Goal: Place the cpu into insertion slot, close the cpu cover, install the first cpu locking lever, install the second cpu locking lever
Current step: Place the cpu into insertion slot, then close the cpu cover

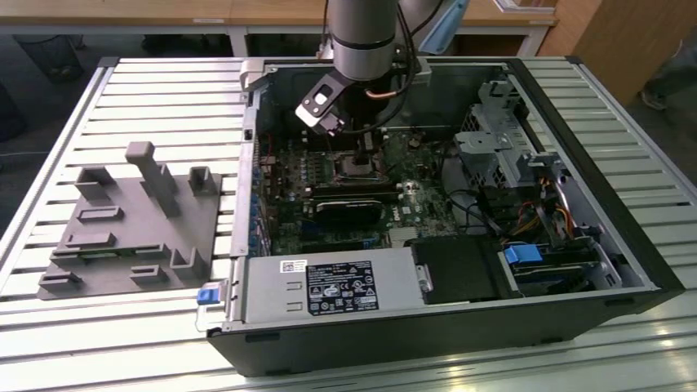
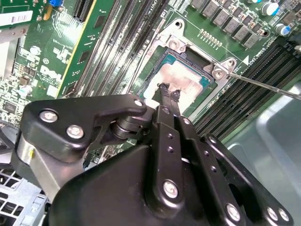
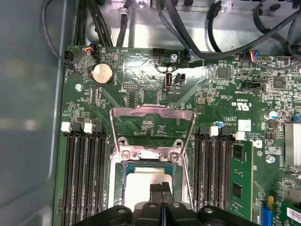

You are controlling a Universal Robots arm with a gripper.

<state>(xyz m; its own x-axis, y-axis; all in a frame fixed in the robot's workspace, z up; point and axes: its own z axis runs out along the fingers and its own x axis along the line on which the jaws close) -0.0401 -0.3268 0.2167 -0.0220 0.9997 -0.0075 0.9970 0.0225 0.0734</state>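
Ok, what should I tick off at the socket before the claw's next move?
1. The cpu is inside the insertion slot: ok.
2. The cpu is seated fully flat: cannot tell, the claw covers part of it.
3. The claw is clear of the chip: not ok, its shut fingers sit over the chip's top.
4. The cpu cover is closed: not ok, it lies flipped open beyond the slot.
5. The locking lever is latched: not ok, its rod juts out free beside the slot.
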